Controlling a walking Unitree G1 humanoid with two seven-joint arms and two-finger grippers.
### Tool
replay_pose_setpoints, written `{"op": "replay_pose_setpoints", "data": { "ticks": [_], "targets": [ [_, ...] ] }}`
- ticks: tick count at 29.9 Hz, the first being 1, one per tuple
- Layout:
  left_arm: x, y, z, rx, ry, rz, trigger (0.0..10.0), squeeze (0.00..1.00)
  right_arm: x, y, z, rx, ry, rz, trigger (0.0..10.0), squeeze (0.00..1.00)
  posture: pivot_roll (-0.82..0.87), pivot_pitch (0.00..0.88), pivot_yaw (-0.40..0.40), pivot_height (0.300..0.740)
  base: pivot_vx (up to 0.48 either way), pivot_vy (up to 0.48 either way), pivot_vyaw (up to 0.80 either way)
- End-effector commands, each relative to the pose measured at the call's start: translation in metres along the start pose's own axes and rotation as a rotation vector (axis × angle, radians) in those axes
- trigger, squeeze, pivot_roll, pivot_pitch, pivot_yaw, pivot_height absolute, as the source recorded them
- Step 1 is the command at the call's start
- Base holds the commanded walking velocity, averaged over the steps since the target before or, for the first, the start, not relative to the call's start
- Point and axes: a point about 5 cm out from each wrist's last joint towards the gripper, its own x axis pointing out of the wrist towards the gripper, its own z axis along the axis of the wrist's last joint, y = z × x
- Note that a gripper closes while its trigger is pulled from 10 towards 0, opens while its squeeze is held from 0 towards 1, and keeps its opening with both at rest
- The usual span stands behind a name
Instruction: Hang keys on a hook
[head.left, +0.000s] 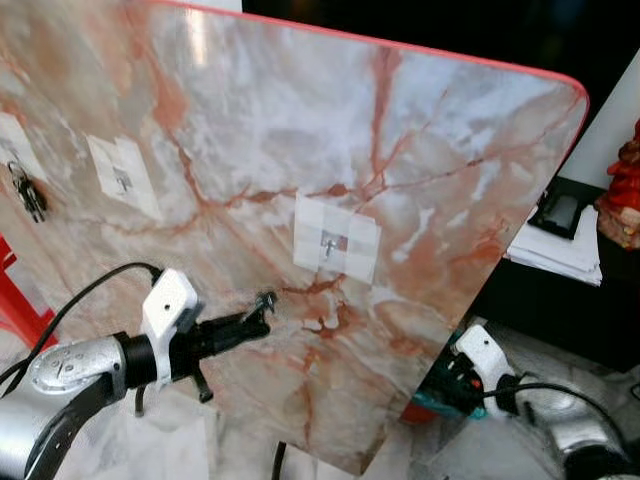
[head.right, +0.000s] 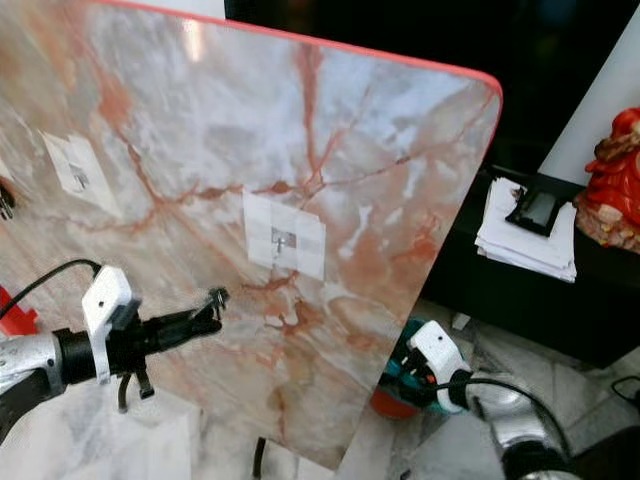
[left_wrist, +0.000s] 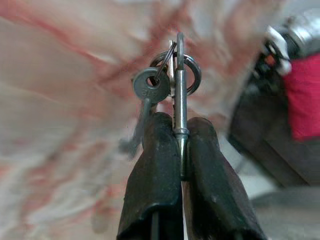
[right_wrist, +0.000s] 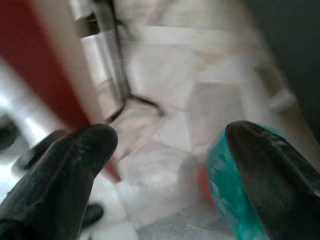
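The left gripper (head.left: 262, 305) has its fingers (left_wrist: 155, 170) clenched on the keys (left_wrist: 167, 82), pinching a round metal shank between the two pads so that the ring and a round-headed key stand out just past the fingertips. The shank's long axis runs in line with the fingers, pointing toward the marble-patterned board (head.left: 420, 150).

The hook (head.left: 330, 241), small and metal on a pale square patch, lies ahead of the fingertips and above them, off toward the right arm's side, near but clearly apart. The ring has not yet reached it. Judging from this, the coming move is a rise and forward reach that carries the ring over the hook's tip, then a lowering.

Another bunch of keys (head.left: 28, 192) hangs on a further hook, well off to the far side of the left fingers.

The right gripper (right_wrist: 165, 165) hangs low beside the board's edge, fingers spread and holding nothing, much further from the hook.
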Motion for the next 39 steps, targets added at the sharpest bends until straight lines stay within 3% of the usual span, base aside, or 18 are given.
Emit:
{"op": "replay_pose_setpoints", "data": {
  "ticks": [1, 3, 5, 8, 9, 15, 19, 24, 39],
  "targets": [
    [0.006, -0.008, 0.009, 0.029, -0.003, -0.082, 10.0, 0.0, -0.002, 0.006, 0.012, -0.065, -0.002, 0.119, 10.0, 0.0, 0.13, 0.002, -0.085, 0.74, 0.0, 0.0, 0.0],
    [0.013, -0.003, 0.013, 0.04, -0.02, -0.071, 10.0, 0.0, -0.012, -0.004, 0.011, -0.165, 0.09, 0.086, 10.0, 0.0, 0.11, 0.001, -0.08, 0.74, 0.0, 0.0, 0.0],
    [0.015, -0.001, 0.013, 0.044, -0.018, -0.062, 10.0, 0.0, -0.015, -0.011, 0.008, -0.172, 0.126, 0.032, 10.0, 0.0, 0.11, 0.0, -0.08, 0.74, 0.0, 0.0, 0.0],
    [0.025, 0.001, 0.013, 0.063, -0.021, -0.034, 10.0, 0.0, -0.014, -0.021, -0.006, -0.103, 0.181, -0.136, 10.0, 0.0, 0.11, 0.0, -0.08, 0.74, 0.0, 0.0, 0.0],
    [0.028, 0.001, 0.013, 0.072, -0.029, -0.021, 10.0, 0.0, -0.012, -0.024, -0.017, -0.068, 0.23, -0.259, 10.0, 0.0, 0.11, 0.0, -0.08, 0.74, 0.0, 0.0, 0.0],
    [0.032, -0.004, 0.014, 0.048, -0.045, -0.021, 10.0, 0.0, -0.007, -0.015, -0.045, 0.084, 0.313, -0.429, 10.0, 0.0, 0.13, 0.0, -0.075, 0.74, 0.0, 0.0, 0.0],
    [0.039, -0.01, 0.01, 0.035, -0.042, -0.034, 10.0, 0.0, 0.001, 0.002, -0.069, 0.172, 0.387, -0.462, 10.0, 0.0, 0.13, 0.0, -0.071, 0.74, 0.0, 0.0, 0.0],
    [0.04, -0.016, 0.008, 0.007, -0.057, -0.071, 10.0, 0.0, 0.01, 0.021, -0.078, 0.148, 0.409, -0.35, 10.0, 0.0, 0.13, 0.0, -0.066, 0.74, 0.0, 0.0, 0.0],
    [0.046, -0.018, 0.005, 0.009, -0.043, -0.056, 10.0, 0.0, 0.002, 0.005, -0.07, 0.108, 0.415, -0.38, 10.0, 0.0, 0.13, 0.0, -0.067, 0.74, -0.181, 0.0, 0.0]
  ]
}}
